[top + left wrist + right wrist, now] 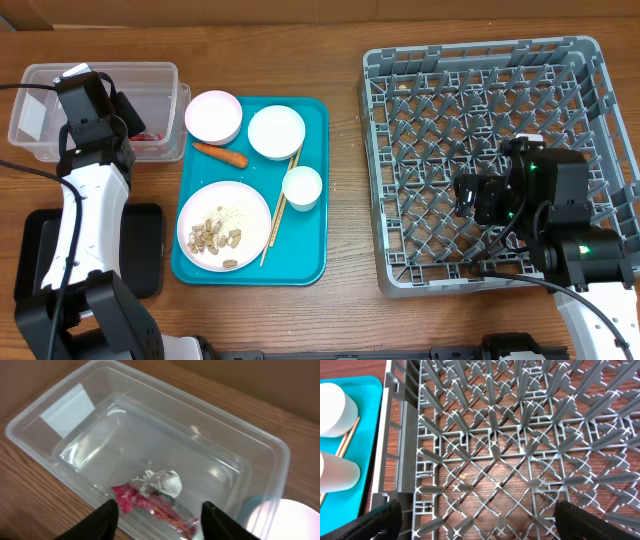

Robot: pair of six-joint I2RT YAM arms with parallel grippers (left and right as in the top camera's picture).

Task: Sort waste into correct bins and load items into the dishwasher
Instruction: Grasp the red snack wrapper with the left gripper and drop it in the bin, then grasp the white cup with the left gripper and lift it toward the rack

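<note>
black left gripper (pixel 159 510), spread and empty, hangs over clear rectangular plastic tub (pixel 50 455); a low sideways retreat could snag its wall.

Overhead: looks straight down, whole table (pixel 345 300). Left wrist: close, down into clear tub (pixel 280 455), far left. Right wrist: close over grey rack (pixel 400 425), right; teal tray (pixel 370 405) shared with overhead.

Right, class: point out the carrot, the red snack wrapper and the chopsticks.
carrot (pixel 220 154), overhead view, middle of its orange body.
red snack wrapper (pixel 150 507), left wrist view, its crinkled middle.
chopsticks (pixel 279 210), overhead view, middle of the pair.
</note>
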